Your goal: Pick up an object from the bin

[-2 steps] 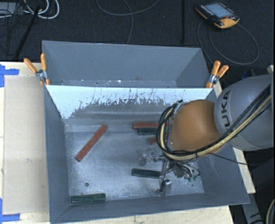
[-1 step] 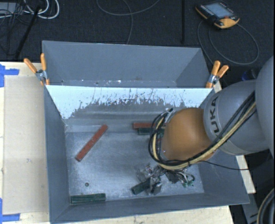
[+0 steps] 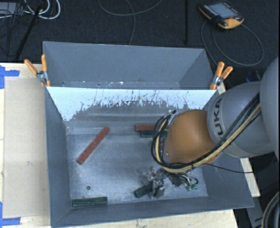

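The arm (image 3: 244,122) reaches in from the right, its thick grey link sloping across the right wall of the bin (image 3: 56,165). The wrist is bent steeply down, so the rounded orange cover (image 3: 189,137) faces up at the camera. Black and yellow cables (image 3: 156,144) loop round the cover's left side and run under its lower edge.

Below the cover, the gripper (image 3: 167,179) is right down at the floor, in the front-right part of the bin. Its dark metal parts poke out from under the cover in a tangle, and it cannot be told whether the fingers are spread or pressed together.

The nearest thing is a small dark green block (image 3: 143,191), lying tilted on the floor just at the gripper's front-left edge. Whether the two are touching cannot be made out, and the block cannot be seen between the fingers.

The rest lie apart from the gripper:
- A short reddish-brown block (image 3: 144,127) sits at the back of the floor, just left of the cables, with a dark green piece (image 3: 147,133) tight against its near side.
- A long reddish-brown bar (image 3: 93,145) lies on a slant in the left half.
- A flat dark green bar (image 3: 90,202) rests along the front wall at the front-left corner, well away from the gripper.
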Controlling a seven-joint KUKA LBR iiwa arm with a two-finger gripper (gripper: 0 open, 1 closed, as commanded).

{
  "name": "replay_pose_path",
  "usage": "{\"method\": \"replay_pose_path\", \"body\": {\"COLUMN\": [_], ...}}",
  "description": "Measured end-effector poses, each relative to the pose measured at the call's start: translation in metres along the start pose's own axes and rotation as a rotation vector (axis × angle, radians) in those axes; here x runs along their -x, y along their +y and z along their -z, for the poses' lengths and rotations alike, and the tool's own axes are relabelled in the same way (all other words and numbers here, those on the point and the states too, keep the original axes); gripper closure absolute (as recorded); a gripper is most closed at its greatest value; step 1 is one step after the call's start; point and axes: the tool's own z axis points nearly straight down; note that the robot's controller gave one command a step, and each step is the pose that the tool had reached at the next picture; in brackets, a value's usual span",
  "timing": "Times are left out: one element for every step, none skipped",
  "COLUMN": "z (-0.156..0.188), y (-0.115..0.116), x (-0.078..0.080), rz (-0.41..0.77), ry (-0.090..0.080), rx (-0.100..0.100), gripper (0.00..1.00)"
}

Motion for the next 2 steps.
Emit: {"method": "replay_pose_path", "body": {"z": [0.1185, 0.1185], "y": [-0.0248, -0.0249], "x": [0.0737, 0.0736], "rz": [-0.015, -0.016], "ry": [-0.003, -0.003], "rx": [-0.001, -0.001], "gripper": [1.00, 1.00]}}
